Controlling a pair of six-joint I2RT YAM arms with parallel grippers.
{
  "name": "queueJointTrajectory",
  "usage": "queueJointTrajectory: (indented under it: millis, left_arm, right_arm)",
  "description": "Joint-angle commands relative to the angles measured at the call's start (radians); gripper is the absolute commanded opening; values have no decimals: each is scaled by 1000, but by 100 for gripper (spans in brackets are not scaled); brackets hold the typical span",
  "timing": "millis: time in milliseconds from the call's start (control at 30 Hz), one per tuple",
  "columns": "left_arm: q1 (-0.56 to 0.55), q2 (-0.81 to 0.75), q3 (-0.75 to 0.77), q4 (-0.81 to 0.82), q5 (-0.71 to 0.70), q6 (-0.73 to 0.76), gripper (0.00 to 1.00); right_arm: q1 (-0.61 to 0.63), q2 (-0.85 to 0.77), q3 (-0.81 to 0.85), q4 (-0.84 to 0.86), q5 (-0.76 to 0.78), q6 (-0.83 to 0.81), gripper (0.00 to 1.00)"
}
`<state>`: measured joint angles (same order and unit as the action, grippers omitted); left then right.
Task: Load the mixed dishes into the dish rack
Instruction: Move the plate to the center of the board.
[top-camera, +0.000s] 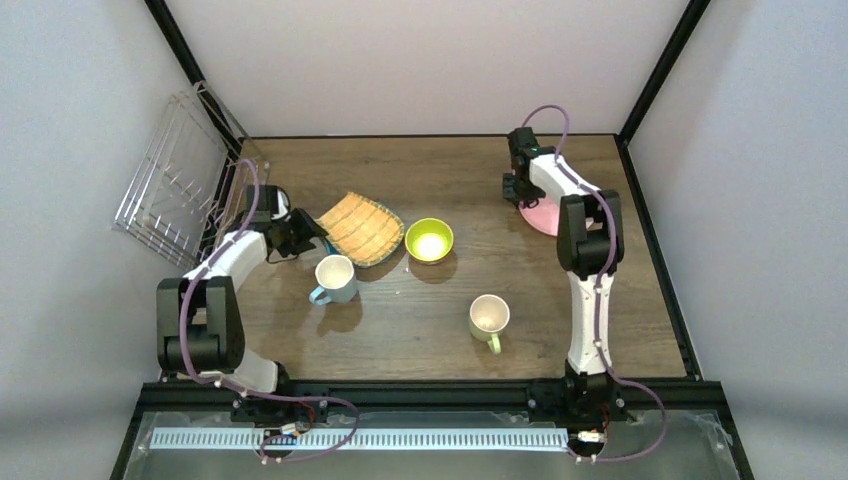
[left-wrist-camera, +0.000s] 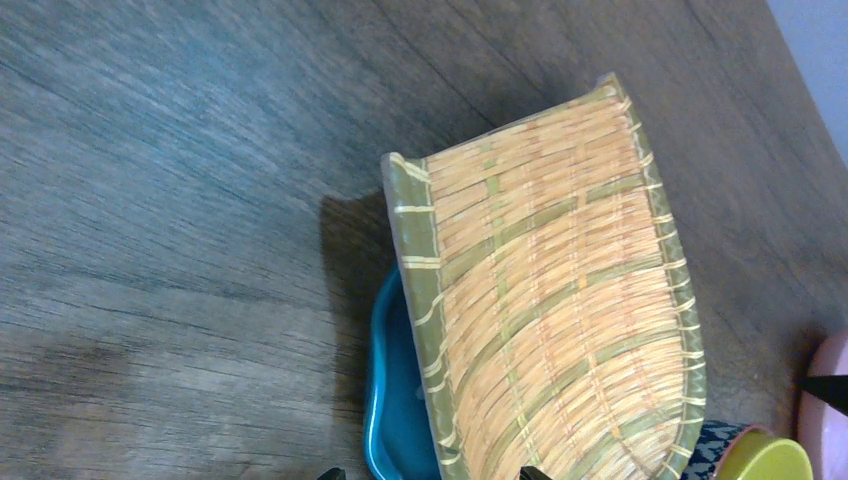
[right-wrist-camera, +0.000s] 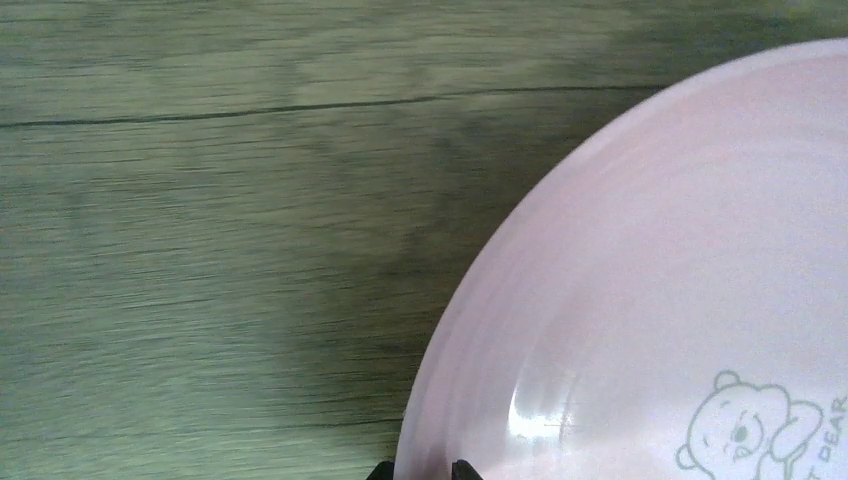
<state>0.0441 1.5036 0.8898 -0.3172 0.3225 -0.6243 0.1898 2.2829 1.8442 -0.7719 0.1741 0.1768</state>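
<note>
1. Pink round plate (right-wrist-camera: 640, 280) fills the right wrist view, lying flat on the tabletop (top-camera: 420, 330); the right claw (right-wrist-camera: 420, 470) is narrowed onto its rim, one tip on each side of the edge, gripping it.
2. Seen from above, that plate sits at the far right of the tabletop, near the right edge; the right arm (top-camera: 585, 240) hides most of it.
3. On the other side, the left claw (left-wrist-camera: 430, 472) stands wide; its two tips show at the bottom of the left wrist view, with the edges of the tan woven-look plate (left-wrist-camera: 550, 300) and the teal dotted plate (left-wrist-camera: 395, 400) between them; whether a tip touches either plate I cannot tell.
4. Tan lies tilted on top of teal, covering most of it; only a teal crescent shows at one side.
5. Just right of the tan plate sits the lime-inside bowl (top-camera: 429, 240); the light-blue mug (top-camera: 335, 278) stands just in front of the tan plate, near the left claw; the pale yellow-green mug (top-camera: 489, 318) stands well apart, toward the near middle.
6. Off the tabletop's left edge, the dish rack (top-camera: 175, 180) stands on edge, leaning at the left wall by the far-left corner.
7. Bare wood runs along the far edge, between the two mugs, and across the near-right quarter.
</note>
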Motion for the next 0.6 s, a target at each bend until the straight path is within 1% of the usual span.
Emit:
queueJointTrajectory:
  millis: [0, 100, 133, 167, 200, 267, 300, 567]
  left_arm:
    - [-3, 30, 22, -28, 0, 26, 100]
    - [-3, 41, 27, -34, -8, 32, 100]
    - [-3, 45, 26, -33, -9, 32, 100]
    - [-3, 48, 26, -32, -11, 33, 100]
    - [-3, 52, 26, -30, -11, 34, 100]
    - [-3, 59, 26, -23, -10, 34, 100]
    - [-3, 62, 27, -19, -10, 34, 100]
    - [-3, 79, 35, -7, -8, 28, 100]
  right_arm:
    - [-40, -37, -61, 15, 31, 21, 31]
    - [-55, -45, -77, 24, 31, 21, 33]
    - [-56, -48, -76, 26, 32, 20, 36]
    - [-56, -50, -71, 26, 31, 20, 46]
    - [-55, -52, -69, 28, 26, 21, 53]
    - [-56, -60, -58, 30, 13, 20, 91]
    - [-56, -64, -51, 28, 13, 21, 98]
    - [-56, -112, 1, 18, 4, 24, 99]
